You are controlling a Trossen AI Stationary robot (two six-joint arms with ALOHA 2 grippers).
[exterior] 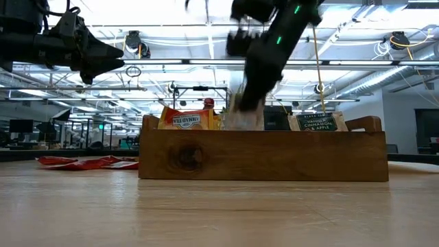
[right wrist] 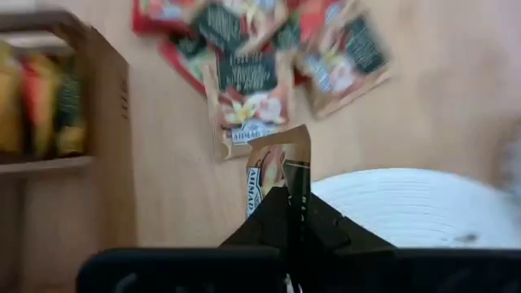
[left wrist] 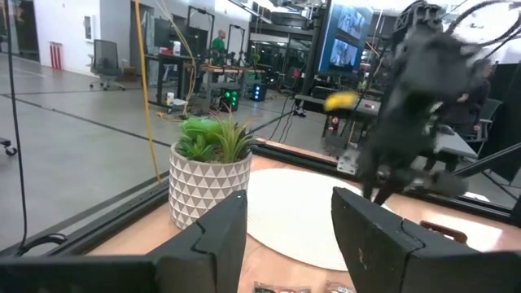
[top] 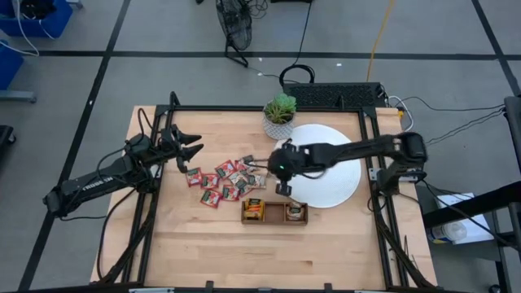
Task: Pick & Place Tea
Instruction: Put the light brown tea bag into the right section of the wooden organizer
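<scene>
- Wooden table [top: 175, 244]: my work surface. My left arm reaches in from its left side and my right arm from its right.
- White disc [top: 342, 183]: lies right of centre, with the potted plant [top: 280, 114] at its far left edge. My right arm crosses above the disc.
- Wooden tray [top: 274, 212]: sits at the disc's near left edge. Yellow and orange sachets stand in its left compartment and a dark-printed one in its right; the middle one looks empty.
- Loose tea sachets [top: 224, 183]: mostly red, some pale with dark print, spread flat on the wood left of the disc and just beyond the tray.
- Right gripper [right wrist: 295, 199]: hangs over the disc's left edge, just beyond the tray. Its fingers are pressed together on a single pale sachet [right wrist: 273, 167], pinched by one edge; in my wrist view the sachet sticks out past the fingertips, above the wood between pile and disc.
- Left gripper [top: 186, 150]: waits above the table's left part, just left of the pile, fingers apart and holding nothing.
- Step in hand, as I judge it: carrying the pinched sachet to the tray. I should keep the pinch firm, bring the sachet edge-down over a compartment with room, and let go only once it is inside the walls.
</scene>
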